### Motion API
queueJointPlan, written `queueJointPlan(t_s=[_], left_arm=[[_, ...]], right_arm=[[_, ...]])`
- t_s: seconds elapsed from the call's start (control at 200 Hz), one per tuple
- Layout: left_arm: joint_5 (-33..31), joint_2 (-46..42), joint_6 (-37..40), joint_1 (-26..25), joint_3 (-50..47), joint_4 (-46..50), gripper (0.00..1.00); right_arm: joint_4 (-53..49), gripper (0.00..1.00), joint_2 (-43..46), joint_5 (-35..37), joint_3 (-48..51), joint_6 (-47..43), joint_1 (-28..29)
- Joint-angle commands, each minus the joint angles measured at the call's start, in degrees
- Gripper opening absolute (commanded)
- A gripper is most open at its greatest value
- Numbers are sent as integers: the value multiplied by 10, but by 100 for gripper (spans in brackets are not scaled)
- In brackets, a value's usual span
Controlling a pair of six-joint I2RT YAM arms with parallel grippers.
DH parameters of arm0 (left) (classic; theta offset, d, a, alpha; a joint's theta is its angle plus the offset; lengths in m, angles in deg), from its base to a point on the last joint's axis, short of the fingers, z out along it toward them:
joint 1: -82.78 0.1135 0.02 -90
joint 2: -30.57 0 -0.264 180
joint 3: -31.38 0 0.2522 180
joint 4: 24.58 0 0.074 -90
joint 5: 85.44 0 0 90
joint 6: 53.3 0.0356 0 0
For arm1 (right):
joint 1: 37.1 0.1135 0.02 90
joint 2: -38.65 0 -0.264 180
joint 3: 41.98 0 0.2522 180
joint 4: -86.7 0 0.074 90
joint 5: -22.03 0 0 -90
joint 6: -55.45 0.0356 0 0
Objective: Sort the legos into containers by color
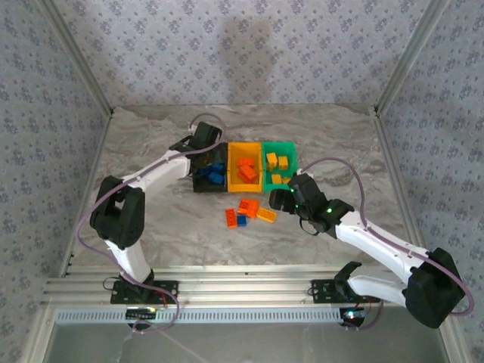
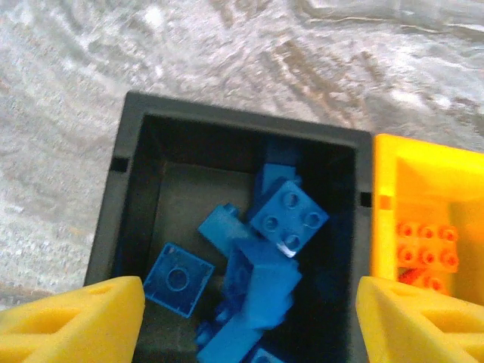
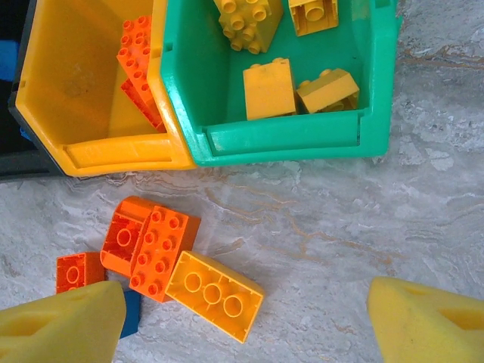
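The legos (image 1: 246,212) are lying in two groups: most are sitting inside the containers (image 1: 246,189) at the centre of the overhead frame, and a small loose cluster is resting on the worktop (image 1: 340,136) just below them. The containers are standing joined in a row, with the black bin (image 2: 227,125) at the left, the orange bin (image 3: 113,155) in the middle and the green bin (image 3: 287,140) at the right. The black bin is holding a heap of blue bricks (image 2: 287,215), several tilting against one another. The orange bin is holding binned orange bricks (image 3: 136,68) that are leaning against its right wall. The green bin is holding yellow bricks (image 3: 270,89). In the loose cluster, a loose orange pair (image 3: 151,246) is lying with its two bricks touching. A loose yellow brick (image 3: 214,295) is touching the lower right of that pair. A long orange brick (image 3: 76,271) is lying just left of it. A loose blue brick (image 3: 130,314) is showing partly from behind the left finger. The left tool (image 2: 246,287) is hanging over the black bin, its fingers standing wide apart at the lower corners of the left wrist frame. The right tool (image 3: 246,291) is hovering to the right of the loose cluster, its fingers likewise standing apart at the lower corners of the right wrist frame.
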Motion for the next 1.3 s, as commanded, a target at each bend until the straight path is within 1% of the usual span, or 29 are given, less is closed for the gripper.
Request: queueJointPlan(t_s=[0.0, 0.1, 0.115, 0.13, 0.24, 0.35, 0.38, 0.45, 0.615, 0.71, 0.899, 1.004, 1.219, 1.294], left_arm=[[29, -56, -7, -10, 3, -2, 84], [54, -120, -20, -30, -45, -29, 92], [60, -131, -23, -32, -54, -33, 98], [65, -140, -25, -36, -63, -36, 99], [82, -213, -37, -72, -134, -56, 100], [69, -277, -47, -113, -210, -52, 100], [69, -292, -52, -120, -231, -53, 100], [68, -324, -71, -133, -277, -49, 99], [75, -387, -107, -138, -360, -32, 99], [63, -422, -117, -139, -391, -17, 100], [47, -477, -124, -138, -423, 6, 99], [42, -490, -122, -135, -426, 19, 99], [39, -508, -118, -128, -433, 28, 99], [38, -514, -116, -127, -436, 29, 99]], right_arm=[[-9, 85, -9, -14, 8, 4, -2], [-4, 86, -27, -23, 11, 3, 1], [-2, 86, -30, -24, 12, 2, 1], [-1, 86, -34, -27, 11, 1, 1], [7, 87, -69, -38, 5, -14, 11], [4, 88, -116, -31, -14, -31, 32], [1, 88, -129, -28, -22, -57, 39], [-5, 89, -160, -17, -42, -82, 52], [-43, 90, -212, -4, -93, -135, 64], [-78, 90, -228, 12, -112, -152, 75], [-122, 90, -252, 41, -128, -169, 109], [-145, 90, -284, 75, -140, -163, 125], [-147, 88, -317, 112, -159, -157, 115], [-136, 86, -324, 103, -164, -162, 101]])
